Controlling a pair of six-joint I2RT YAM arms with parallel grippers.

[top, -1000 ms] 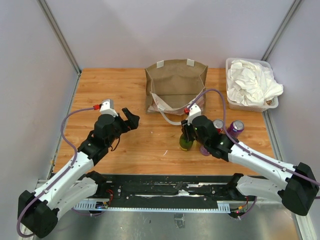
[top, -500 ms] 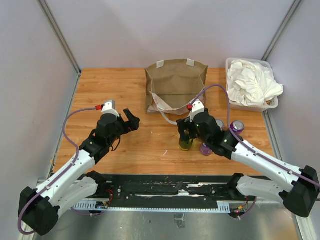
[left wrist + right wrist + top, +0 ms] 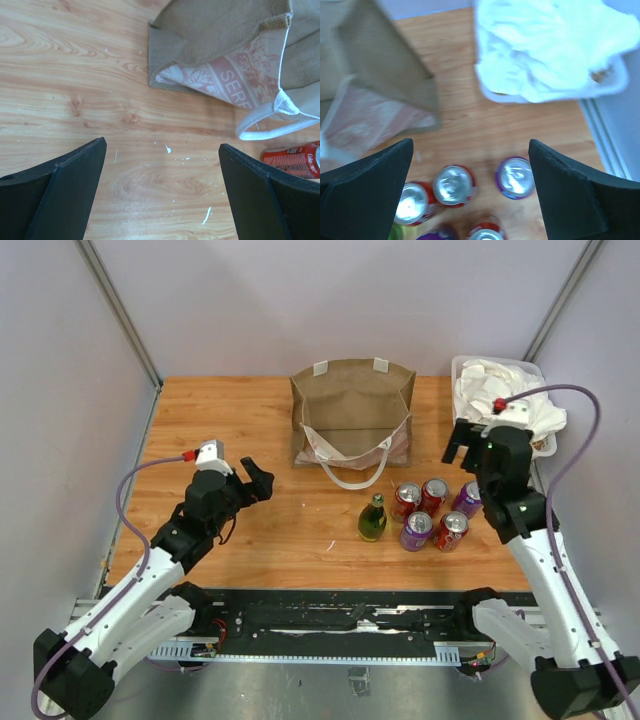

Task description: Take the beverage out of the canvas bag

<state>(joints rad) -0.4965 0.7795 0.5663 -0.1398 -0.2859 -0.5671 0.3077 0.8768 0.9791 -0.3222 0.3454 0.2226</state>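
- The green bottle [image 3: 372, 519] is standing upright on the wooden table [image 3: 230, 420]. It is out of the canvas bag [image 3: 350, 405] and just in front of the bag's white handle [image 3: 352, 476], with five soda cans [image 3: 434, 494] clustering close on its right.
- The right gripper [image 3: 462, 442] was clamped over the bottle's neck a second ago. It is now hanging well away to the right, near the clear bin of white cloths [image 3: 492, 452], with its jaws spread wide and nothing between them.
- That is looking like a finished release, so this beverage is counting as delivered (whether the bag is hiding another drink, the overhead view is not settling).
- The left gripper [image 3: 256, 478] is hovering over bare wood left of the bag, jaws likewise wide and empty, having barely shifted.
- The bag's white handle is lying between the bottle and the bag's mouth, and open floor across the whole left half of the table.
- The tight spots are the can cluster, the bin's near wall beside the right arm, and the table's right edge just beyond it.
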